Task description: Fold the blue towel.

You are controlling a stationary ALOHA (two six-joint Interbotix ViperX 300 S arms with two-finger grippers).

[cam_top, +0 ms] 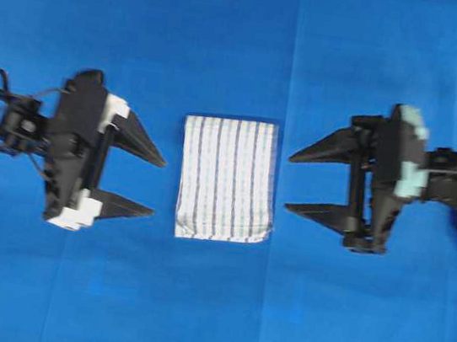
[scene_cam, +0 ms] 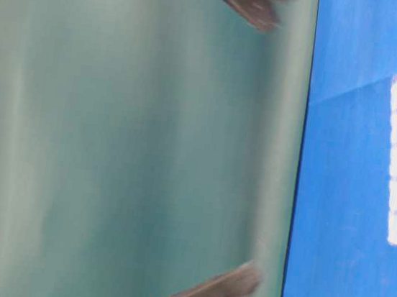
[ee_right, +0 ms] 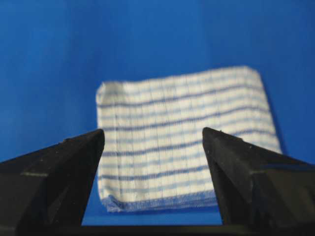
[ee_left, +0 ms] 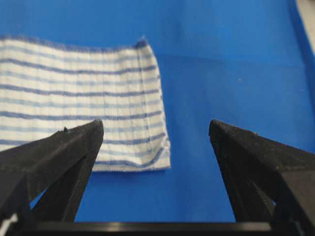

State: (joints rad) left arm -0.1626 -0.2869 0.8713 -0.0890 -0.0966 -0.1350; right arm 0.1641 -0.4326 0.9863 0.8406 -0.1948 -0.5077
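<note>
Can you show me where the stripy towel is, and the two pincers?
blue towel (cam_top: pixel 227 180): overhead view, middle of the cloth.
left pincer (cam_top: pixel 156 186): overhead view, gap between its tips.
right pincer (cam_top: pixel 289 181): overhead view, gap between its tips.

The folded white woven towel with thin blue stripes (cam_top: pixel 227 180) lies flat on the plain blue table covering (cam_top: pixel 247 38), at the middle of the overhead view. To its left sits the black left gripper (cam_top: pixel 152 184), jaws spread wide, tips pointing at the towel's left edge, near it but apart. To its right the black right gripper (cam_top: pixel 295 182) mirrors that, jaws wide, tips facing the towel's right edge, also clear of it. The towel sits between the two
</note>
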